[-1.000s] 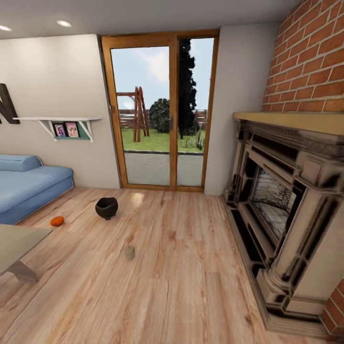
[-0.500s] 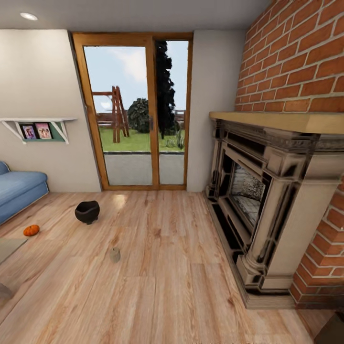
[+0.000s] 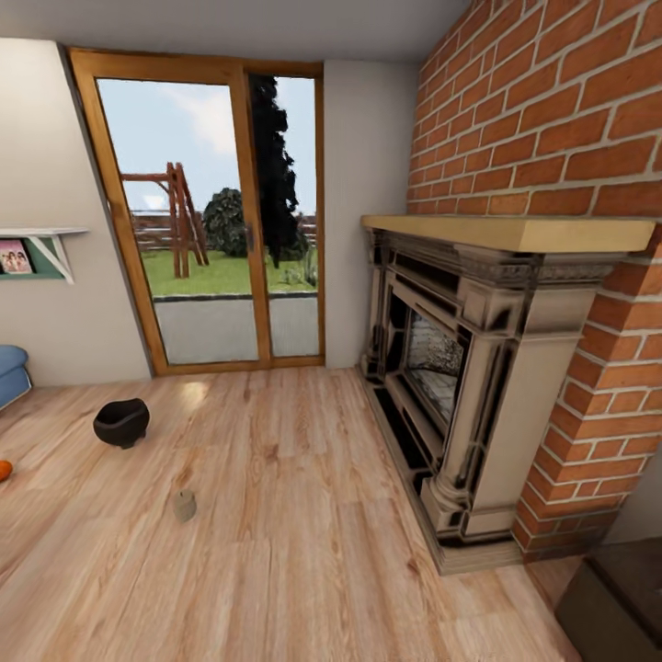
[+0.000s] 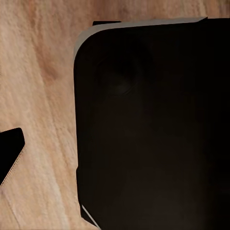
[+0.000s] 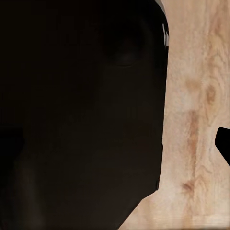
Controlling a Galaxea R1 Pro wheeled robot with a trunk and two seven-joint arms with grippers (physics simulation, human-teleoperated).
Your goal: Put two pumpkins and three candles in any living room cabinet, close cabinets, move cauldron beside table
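The black round-bellied cauldron stands on the wooden floor at the left, in front of the glass door. Nearer to me, one stubby beige-grey candle stands upright on the floor. One orange pumpkin is cut off by the left edge of the head view. A dark-brown low corner at the bottom right may be the cabinet's end. The table is out of view. In each wrist view a dark fingertip hangs over the floor beside my dark body; I cannot make out the jaws' gap.
A large stone fireplace with a wooden mantel juts out from the brick wall on the right. A blue sofa's end shows at the left edge. A glass door fills the far wall.
The head view has swung to the right: cauldron, candle and pumpkin have slid toward the left edge, the table and most of the sofa have left the picture, and the fireplace sits nearer the middle.
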